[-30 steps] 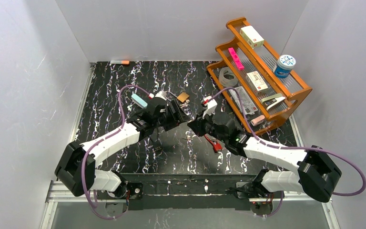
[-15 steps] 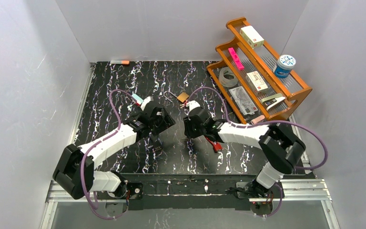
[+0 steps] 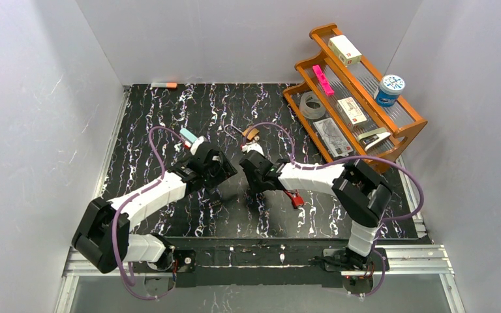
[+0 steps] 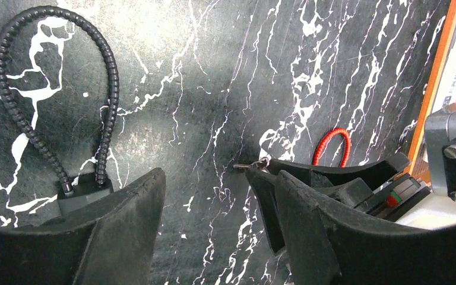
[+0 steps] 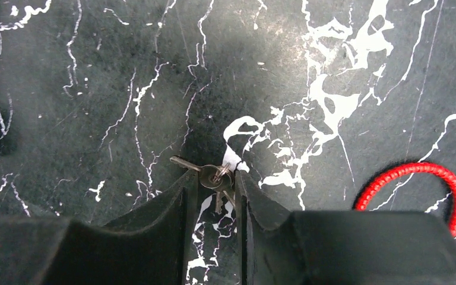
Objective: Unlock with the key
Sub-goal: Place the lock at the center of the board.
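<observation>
A small bunch of keys [image 5: 215, 176] on a ring lies on the black marble mat. My right gripper [image 5: 212, 184] is down over it, the fingers nearly together and touching the bunch on both sides. One key tip [image 4: 242, 167] sticks out left of the right gripper's fingers. A red cable lock [image 5: 418, 181] lies just to its right and shows in the top view [image 3: 293, 197]. A black cable lock [image 4: 83, 193] with a looped shackle [image 4: 47, 77] lies by the left finger of my left gripper [image 4: 205, 184], which is open and empty. The two grippers [image 3: 225, 177] [image 3: 259, 189] face each other closely.
A wooden rack [image 3: 406, 140] with boxes, tape and a blue tub stands at the right. A small brown tag [image 3: 252, 133] and a teal block [image 3: 188, 135] lie behind the grippers. An orange-tipped stick [image 3: 164, 85] lies at the back wall.
My right arm has folded in, bringing its gripper almost straight down onto the keys. My left gripper has drawn back a little to the left.
</observation>
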Available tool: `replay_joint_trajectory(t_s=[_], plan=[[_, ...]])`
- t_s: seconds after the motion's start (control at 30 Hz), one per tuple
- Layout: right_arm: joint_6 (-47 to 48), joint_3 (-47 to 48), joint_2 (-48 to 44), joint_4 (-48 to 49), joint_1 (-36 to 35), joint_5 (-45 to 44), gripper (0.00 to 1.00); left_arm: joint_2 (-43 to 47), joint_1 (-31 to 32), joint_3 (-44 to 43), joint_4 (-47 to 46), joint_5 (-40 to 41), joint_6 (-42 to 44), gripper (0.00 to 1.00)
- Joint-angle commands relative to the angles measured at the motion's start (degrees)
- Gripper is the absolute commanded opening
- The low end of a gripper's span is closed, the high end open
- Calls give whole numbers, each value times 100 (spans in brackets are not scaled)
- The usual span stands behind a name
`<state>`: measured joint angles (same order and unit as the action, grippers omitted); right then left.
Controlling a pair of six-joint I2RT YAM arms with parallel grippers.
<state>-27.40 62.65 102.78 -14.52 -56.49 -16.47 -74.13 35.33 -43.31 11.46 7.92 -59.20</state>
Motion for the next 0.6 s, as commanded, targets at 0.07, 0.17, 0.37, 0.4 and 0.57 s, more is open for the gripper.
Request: replay_joint_trajectory(t_s=[0.07, 0.17, 0.37, 0.4, 0.57], plan=[[-298, 306, 260, -250, -55, -490, 33, 180, -44, 211, -143, -137, 5, 65], [-327, 309, 301, -118, -55, -521, 27, 179, -51, 287, -247, -232, 18, 64], [-337, 149, 186, 205, -55, -468, 8, 150, -53, 393, -395, -400, 36, 64], [-329, 72, 114, 313, -55, -452, 4, 133, -57, 405, -425, -428, 33, 64], [-245, -498, -518, 1040, -55, -301, 1, 79, -66, 473, -730, -747, 2, 64]])
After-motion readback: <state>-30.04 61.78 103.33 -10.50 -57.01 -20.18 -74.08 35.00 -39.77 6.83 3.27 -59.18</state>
